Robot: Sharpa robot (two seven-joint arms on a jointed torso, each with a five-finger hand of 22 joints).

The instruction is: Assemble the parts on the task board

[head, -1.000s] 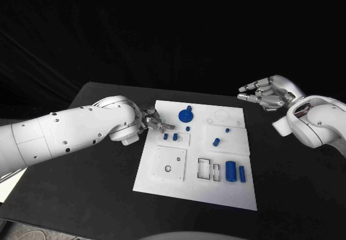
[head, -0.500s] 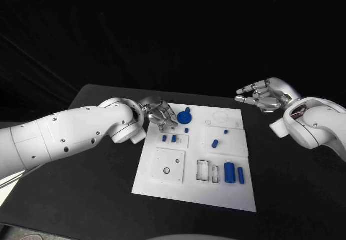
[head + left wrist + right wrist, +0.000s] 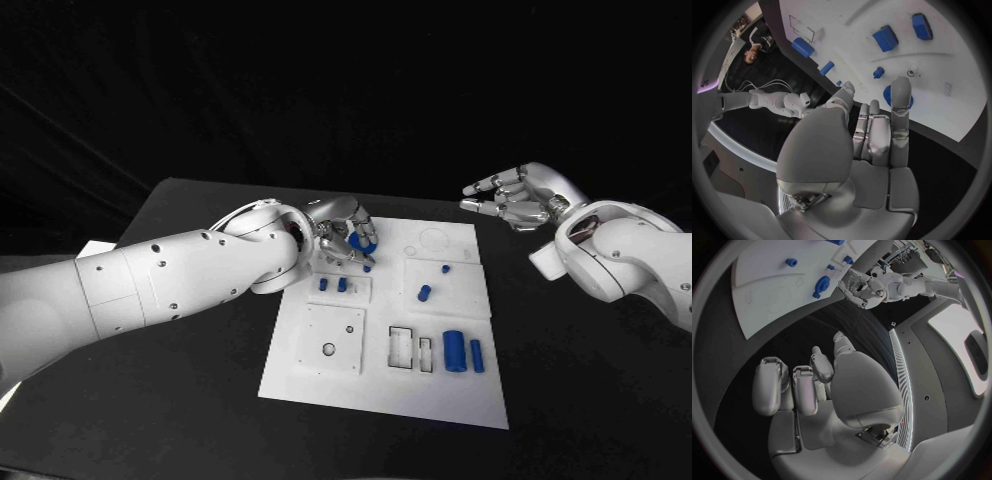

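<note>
On the task board (image 3: pixel 382 395), unlabelled parts (image 3: pixel 459 349).

Fingers (image 3: pixel 901 107) above round blue part (image 3: pixel 893 96)

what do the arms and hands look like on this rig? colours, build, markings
Both arms are bulky, rounded, glossy white shells dotted with small dark screw holes. The right arm has a round opening near the wrist showing reddish innards. The left hand and right hand are silver metal, with segmented fingers ending in smooth rounded tips. No printed markings are visible.
</note>
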